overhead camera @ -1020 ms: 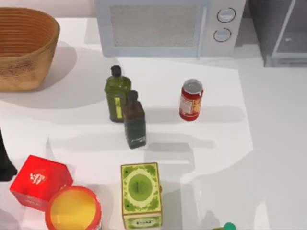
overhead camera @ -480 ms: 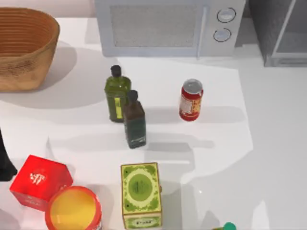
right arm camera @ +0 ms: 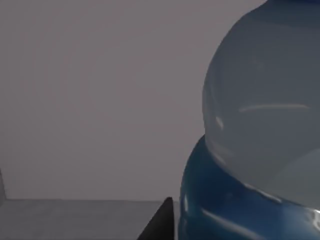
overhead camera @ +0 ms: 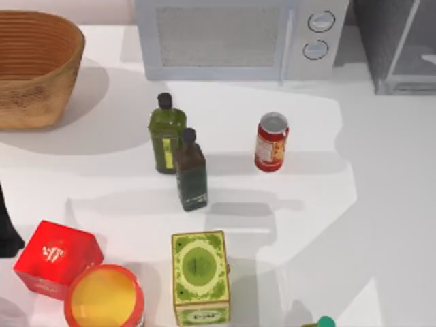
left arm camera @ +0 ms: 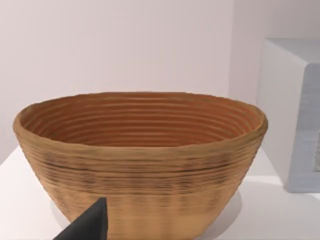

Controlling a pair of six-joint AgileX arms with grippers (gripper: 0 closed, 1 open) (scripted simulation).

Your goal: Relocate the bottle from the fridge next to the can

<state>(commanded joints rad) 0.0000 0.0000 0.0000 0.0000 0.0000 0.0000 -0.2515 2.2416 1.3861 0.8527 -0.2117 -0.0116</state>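
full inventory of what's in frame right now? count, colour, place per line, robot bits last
basket: 1, woven tan, back left corner of the table
microwave: 1, white with two round knobs, back centre
fridge: 1, grey frame with pale door, back right corner, partly in view
olive bottle: 1, olive green with black cap, table centre
dark bottle: 1, dark green, just in front of the olive bottle
can: 1, red with silver top, right of the two bottles
green box: 1, green and cream, front centre
red box: 1, red, front left
tub: 1, red with yellow lid, front left edge
water bottle: 1, clear with blue label, close in the right wrist view
left arm: 1, black, left table edge
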